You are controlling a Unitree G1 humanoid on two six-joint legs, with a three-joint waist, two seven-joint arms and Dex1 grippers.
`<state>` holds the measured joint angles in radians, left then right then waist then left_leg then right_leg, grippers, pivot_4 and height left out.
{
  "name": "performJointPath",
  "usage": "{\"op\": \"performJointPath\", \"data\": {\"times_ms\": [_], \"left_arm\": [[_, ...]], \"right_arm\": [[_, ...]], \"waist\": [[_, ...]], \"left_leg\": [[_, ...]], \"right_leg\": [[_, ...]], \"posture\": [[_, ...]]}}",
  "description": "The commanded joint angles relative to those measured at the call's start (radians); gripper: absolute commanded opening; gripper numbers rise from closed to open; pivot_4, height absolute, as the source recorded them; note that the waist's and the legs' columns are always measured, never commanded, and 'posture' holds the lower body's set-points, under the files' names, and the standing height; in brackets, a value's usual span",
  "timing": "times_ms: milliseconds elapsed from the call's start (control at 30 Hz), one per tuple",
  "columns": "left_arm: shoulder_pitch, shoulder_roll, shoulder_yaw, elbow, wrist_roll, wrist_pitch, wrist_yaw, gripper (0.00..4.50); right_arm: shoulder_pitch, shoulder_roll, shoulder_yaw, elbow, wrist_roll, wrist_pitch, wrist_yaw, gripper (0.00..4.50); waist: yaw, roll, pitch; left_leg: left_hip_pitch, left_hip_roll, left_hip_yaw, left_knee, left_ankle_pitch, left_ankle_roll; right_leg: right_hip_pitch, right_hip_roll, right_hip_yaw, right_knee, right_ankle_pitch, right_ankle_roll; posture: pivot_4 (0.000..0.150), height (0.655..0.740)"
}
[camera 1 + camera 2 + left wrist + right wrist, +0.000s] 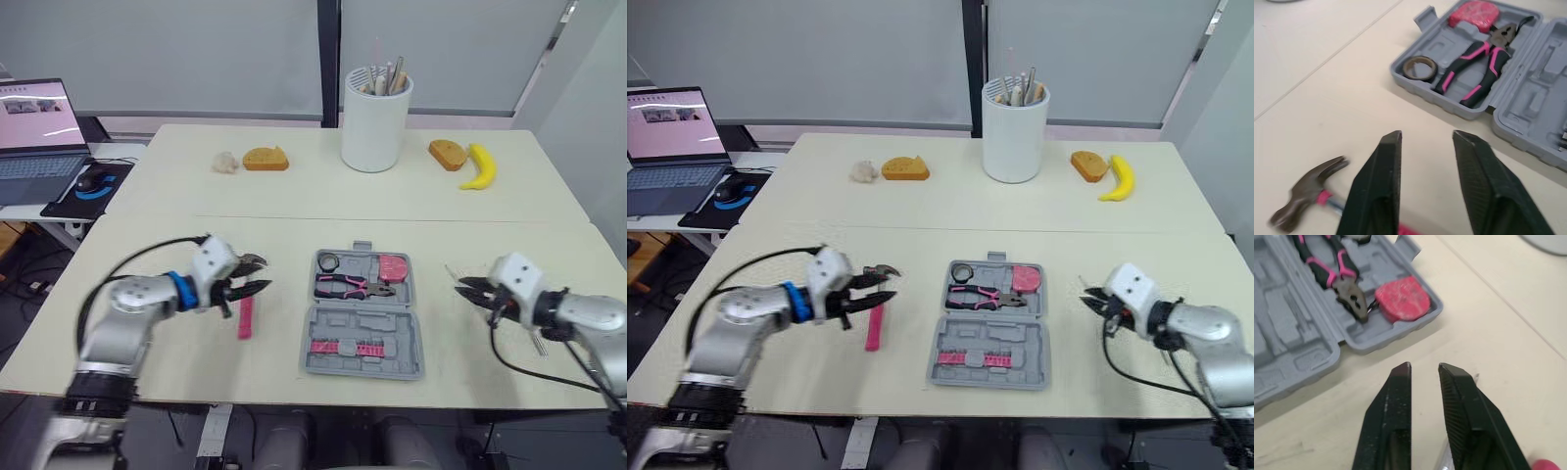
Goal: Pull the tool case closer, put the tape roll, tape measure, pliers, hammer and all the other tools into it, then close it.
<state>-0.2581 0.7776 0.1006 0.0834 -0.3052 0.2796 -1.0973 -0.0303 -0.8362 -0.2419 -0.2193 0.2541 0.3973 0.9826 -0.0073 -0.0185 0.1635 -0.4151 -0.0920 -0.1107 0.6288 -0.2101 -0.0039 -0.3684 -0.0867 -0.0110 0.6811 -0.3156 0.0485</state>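
The grey tool case (338,323) lies open at the table's middle front. Its far half holds the tape roll (327,261), the pink-handled pliers (353,286) and the pink tape measure (392,266); its near half holds a row of pink bits (343,345). The hammer (245,315), pink-handled, lies on the table left of the case, its dark head (1308,191) by my left gripper (257,275). That gripper is open just above the hammer. My right gripper (464,289) hovers open and empty just right of the case. A pink-tipped thing (1547,465) lies beneath it.
At the back stand a white holder (375,122) full of utensils, a banana (479,166), two bread pieces (265,158) (448,154) and a small pale lump (225,163). A laptop (39,132) sits on a side table to the far left.
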Motion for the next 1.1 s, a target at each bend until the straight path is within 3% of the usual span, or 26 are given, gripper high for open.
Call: {"op": "performJointPath", "data": {"times_ms": [33,167,333,567,1100], "left_arm": [[0.019,0.117,0.122,0.038,-0.079,0.071,-0.084,3.16],[0.04,0.227,0.174,0.172,-0.086,0.094,-0.148,4.48],[0.013,0.27,0.191,0.375,-0.043,0.01,-0.156,4.5],[-0.015,0.278,0.179,0.475,0.004,-0.087,-0.162,4.5],[0.019,0.254,0.197,0.37,-0.01,-0.076,-0.11,4.5]], "right_arm": [[0.059,-0.109,-0.178,-0.036,0.129,0.121,0.107,1.93],[0.111,-0.207,-0.304,0.03,0.168,0.182,0.163,2.95],[0.123,-0.258,-0.349,0.178,0.132,0.111,0.186,4.48],[0.131,-0.264,-0.342,0.288,0.105,0.03,0.196,4.48],[0.122,-0.241,-0.321,0.29,0.072,-0.016,0.128,4.48]], "waist": [[0.001,0.0,0.0],[0.001,0.0,0.0],[0.002,0.001,0.0],[0.002,0.001,0.0],[0.002,0.001,0.0]], "left_leg": [[0.0,0.0,0.0,0.0,0.0,0.0],[0.0,0.001,0.001,-0.001,0.0,0.0],[0.0,0.001,0.001,-0.001,0.0,0.0],[-0.001,0.001,0.002,-0.001,0.0,0.0],[-0.002,0.001,0.002,-0.001,0.0,0.0]], "right_leg": [[0.0,0.0,0.0,0.0,0.0,0.0],[0.0,0.0,0.0,0.0,0.0,0.0],[-0.002,-0.001,0.0,0.0,0.0,0.0],[-0.003,-0.002,0.0,0.0,0.0,0.0],[-0.004,-0.002,0.0,0.0,0.0,0.0]], "posture": [[0.15,0.74],[0.15,0.74],[0.15,0.74],[0.15,0.74],[0.15,0.74]]}}
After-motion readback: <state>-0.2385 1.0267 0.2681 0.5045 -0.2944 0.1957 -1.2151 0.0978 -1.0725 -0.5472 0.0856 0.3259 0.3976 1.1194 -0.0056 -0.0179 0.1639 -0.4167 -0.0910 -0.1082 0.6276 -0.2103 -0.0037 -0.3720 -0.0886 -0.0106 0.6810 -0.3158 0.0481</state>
